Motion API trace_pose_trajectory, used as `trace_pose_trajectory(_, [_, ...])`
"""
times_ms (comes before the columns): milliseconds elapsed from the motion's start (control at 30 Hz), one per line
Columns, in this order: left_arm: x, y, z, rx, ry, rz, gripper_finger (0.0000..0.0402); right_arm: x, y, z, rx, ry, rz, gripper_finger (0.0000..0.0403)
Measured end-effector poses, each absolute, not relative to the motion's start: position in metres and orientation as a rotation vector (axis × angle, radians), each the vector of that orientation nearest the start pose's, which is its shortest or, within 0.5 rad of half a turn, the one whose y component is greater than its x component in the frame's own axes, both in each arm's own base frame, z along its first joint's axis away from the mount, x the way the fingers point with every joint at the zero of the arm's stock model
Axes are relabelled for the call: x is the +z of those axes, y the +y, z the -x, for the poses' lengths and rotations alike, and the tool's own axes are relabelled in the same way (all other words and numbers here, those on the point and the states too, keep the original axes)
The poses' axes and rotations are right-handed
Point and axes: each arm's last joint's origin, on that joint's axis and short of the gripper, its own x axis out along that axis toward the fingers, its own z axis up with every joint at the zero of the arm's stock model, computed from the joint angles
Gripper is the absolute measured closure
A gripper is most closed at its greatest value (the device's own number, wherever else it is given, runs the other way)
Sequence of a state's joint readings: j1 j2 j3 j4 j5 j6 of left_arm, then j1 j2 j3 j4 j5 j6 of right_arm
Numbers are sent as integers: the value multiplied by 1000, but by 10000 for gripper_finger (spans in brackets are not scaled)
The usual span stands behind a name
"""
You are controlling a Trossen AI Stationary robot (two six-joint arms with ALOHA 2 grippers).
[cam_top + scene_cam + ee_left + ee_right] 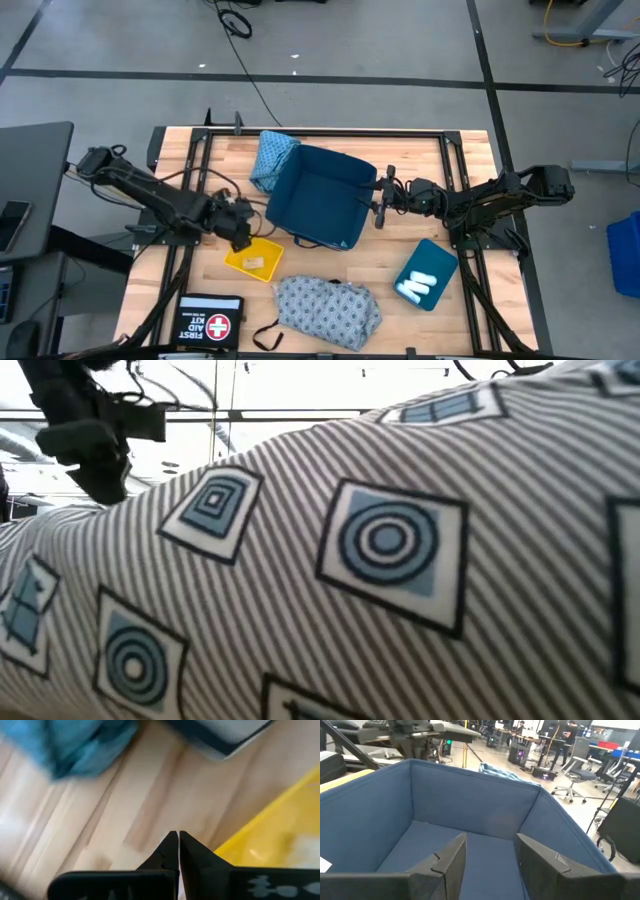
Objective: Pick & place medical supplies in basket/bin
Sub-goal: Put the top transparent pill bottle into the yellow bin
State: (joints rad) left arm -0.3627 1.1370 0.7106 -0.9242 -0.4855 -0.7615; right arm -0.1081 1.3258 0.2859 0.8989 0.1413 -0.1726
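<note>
A blue fabric bin (320,190) (470,795) sits mid-table. A teal-blue cloth (272,155) (75,745) lies against its far-left corner. A grey-blue patterned garment (330,308) (380,560) lies near the table's near edge, its strap (265,335) on the wood. White rolls (417,285) rest in a teal tray (430,262). A pale packet (254,263) lies in a yellow tray (238,262) (280,835). My left gripper (242,238) (178,836) is shut over bare wood beside the yellow tray's far edge. My right gripper (379,200) (490,855) is partly closed at the bin's right rim, facing into it.
A black first aid kit (210,320) lies at the near-left corner. Dark frame rails run along the table's left and right sides. Bare wood shows between the bin and the teal tray. The patterned garment fills the low view, with a dark arm (85,430) above it.
</note>
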Motion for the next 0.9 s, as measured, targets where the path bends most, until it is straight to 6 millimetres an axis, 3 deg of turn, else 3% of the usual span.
trace_pose_trajectory(400, [186,-39,-158,603,1265,234,383,165,-29,-225,-236,162,174,227])
trace_pose_trajectory(900, [179,-37,-162,617,1317,222,209,165,-29,-225,-236,167,181,227])
